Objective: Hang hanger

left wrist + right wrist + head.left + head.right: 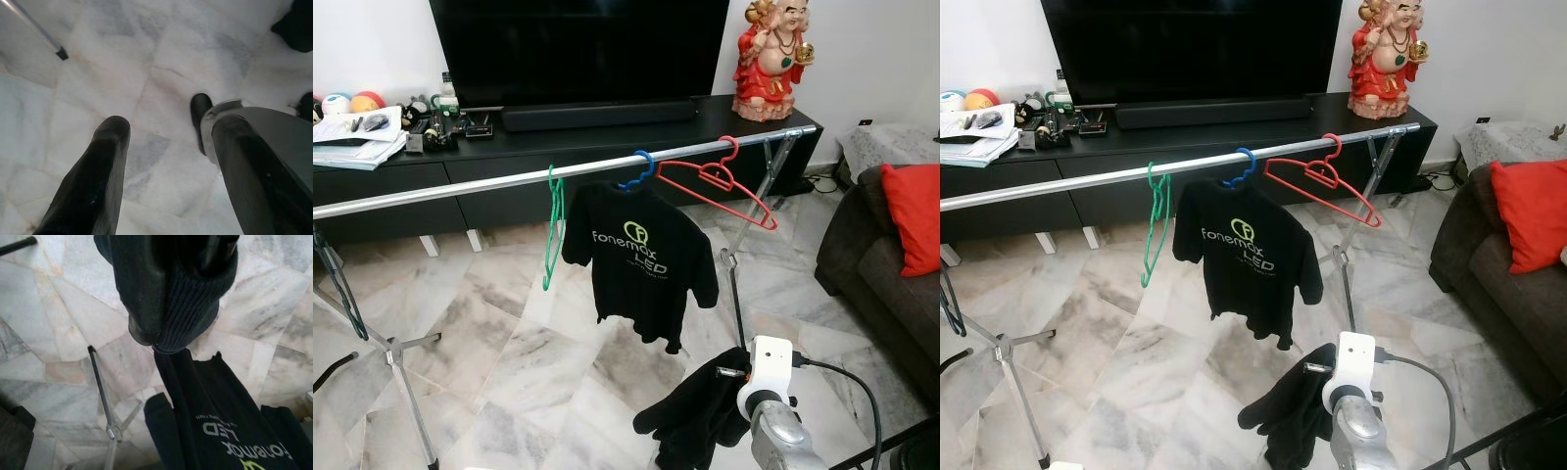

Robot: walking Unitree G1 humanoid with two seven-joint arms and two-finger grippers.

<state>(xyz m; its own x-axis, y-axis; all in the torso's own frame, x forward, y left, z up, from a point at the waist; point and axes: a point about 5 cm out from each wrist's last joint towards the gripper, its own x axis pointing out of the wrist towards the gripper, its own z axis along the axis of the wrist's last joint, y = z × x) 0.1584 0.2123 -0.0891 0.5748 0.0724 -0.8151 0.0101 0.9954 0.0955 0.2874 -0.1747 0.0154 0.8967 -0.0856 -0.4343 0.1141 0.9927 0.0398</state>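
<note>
Right end effector raised low before the metal rail, pinching a dark garment; left end effector spread over marble floor; red hanger hooked near the rail's right end, beside the blue-hangered black T-shirt; open floor beneath.

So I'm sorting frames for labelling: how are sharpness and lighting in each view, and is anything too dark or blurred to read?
Head views: evenly lit, sharp, the black T-shirt print readable, soft sheen on the marble floor. Left wrist view: bright floor sharp, left claw fingers near and soft. Right wrist view: right claw dark, wrapped in black garment, knit ribbing clear, detail lost in shadow.
</note>
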